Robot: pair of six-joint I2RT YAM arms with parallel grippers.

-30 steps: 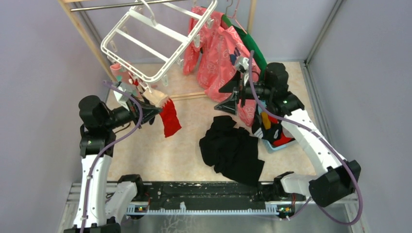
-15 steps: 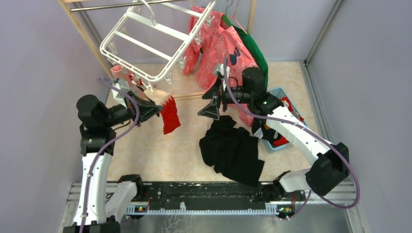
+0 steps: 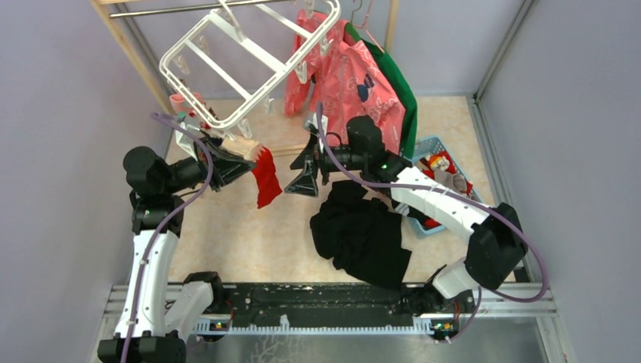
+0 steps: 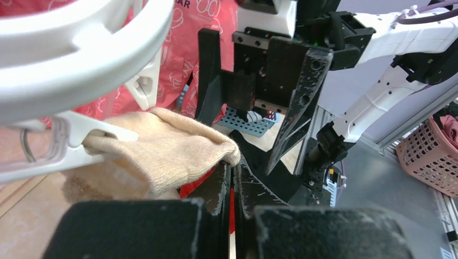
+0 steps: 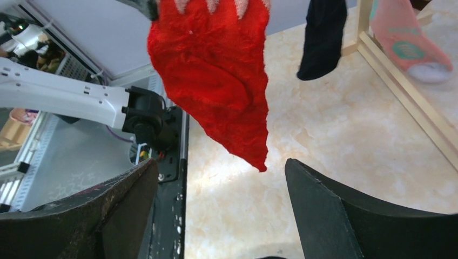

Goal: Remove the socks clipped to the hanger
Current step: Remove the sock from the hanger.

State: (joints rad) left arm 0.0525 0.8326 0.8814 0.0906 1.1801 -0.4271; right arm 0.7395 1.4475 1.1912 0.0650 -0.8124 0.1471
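The white hanger (image 3: 227, 72) hangs tilted from the rail. One of its clips (image 4: 81, 147) holds the beige cuff (image 4: 162, 156) of a red sock (image 3: 264, 178). My left gripper (image 3: 240, 163) is shut on this sock just under the cuff, and a red strip shows between its closed jaws (image 4: 233, 168). My right gripper (image 3: 302, 171) stands open just right of the sock. In the right wrist view the red sock (image 5: 216, 75) dangles with its tip just above the gap between the spread fingers (image 5: 221, 208). A dark sock (image 5: 323, 38) and a pink sock (image 5: 408, 38) hang behind.
A black cloth heap (image 3: 363, 234) lies on the floor below the right gripper. A blue basket (image 3: 444, 155) with garments sits at the right. A pink printed shirt (image 3: 355, 83) and a green garment (image 3: 399, 83) hang from the rail, beside a wooden post (image 3: 140, 64).
My right arm has swung left from over the basket to the red sock, its jaws narrowing a little. The left gripper keeps its hold. The hanger has tilted slightly.
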